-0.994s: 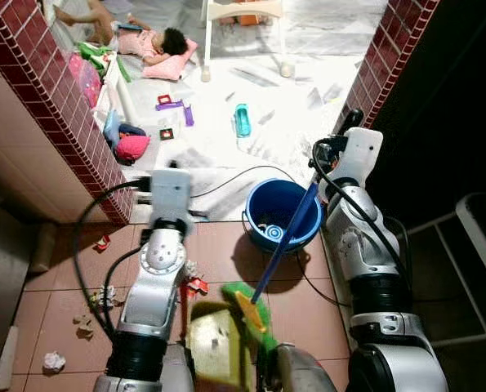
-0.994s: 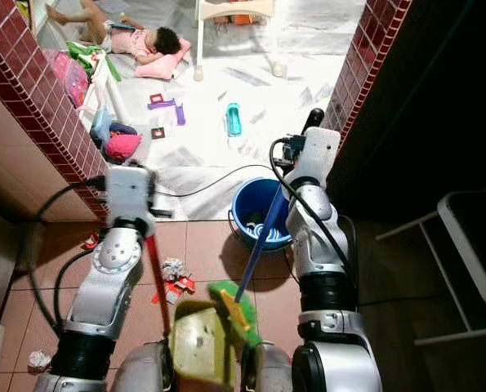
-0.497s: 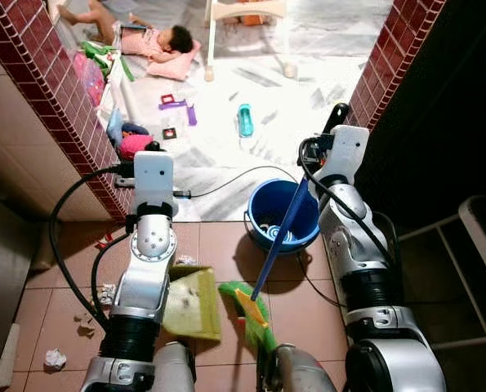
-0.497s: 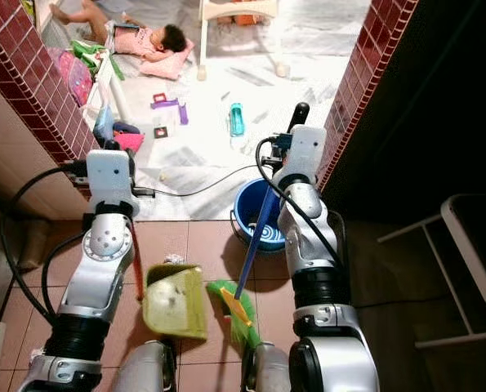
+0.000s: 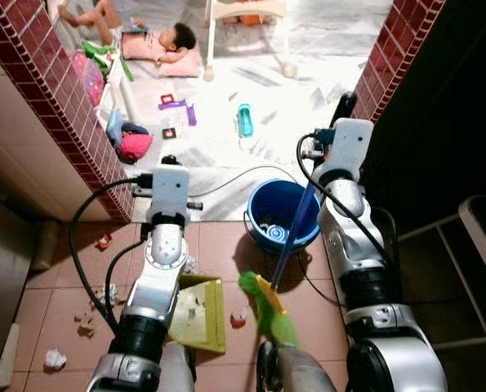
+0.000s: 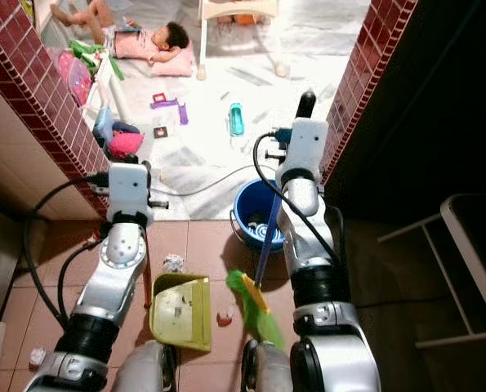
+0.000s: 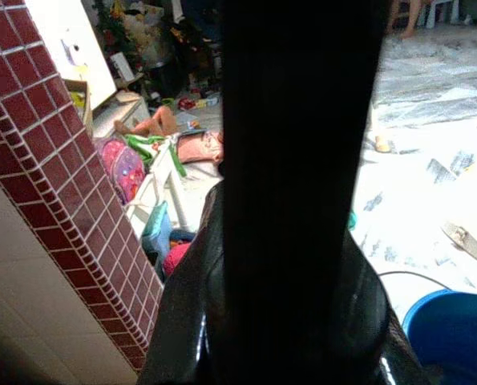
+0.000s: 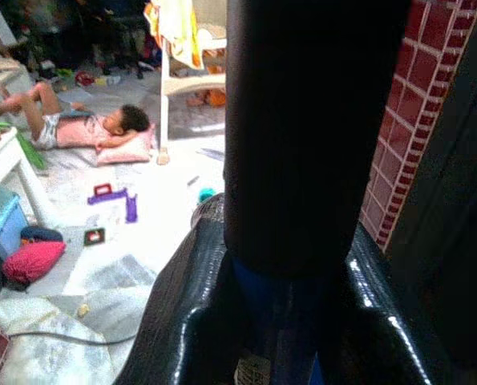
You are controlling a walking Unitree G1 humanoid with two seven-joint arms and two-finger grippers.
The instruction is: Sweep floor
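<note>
— Some scraps sit in the yellow-green dustpan (image 6: 180, 309); where's the green broom (image 6: 255, 307)?
— Beside it; right gripper (image 8: 302, 241) clasps its blue handle. Left gripper: grip unclear. Crumpled paper (image 5: 55, 360) remains.

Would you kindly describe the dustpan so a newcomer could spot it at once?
Find the blue bucket on the brown floor tiles. Nearer the robot and to its left lies the dustpan, beside the green broom head. It is the flat yellow-green tray with scraps inside.
</note>
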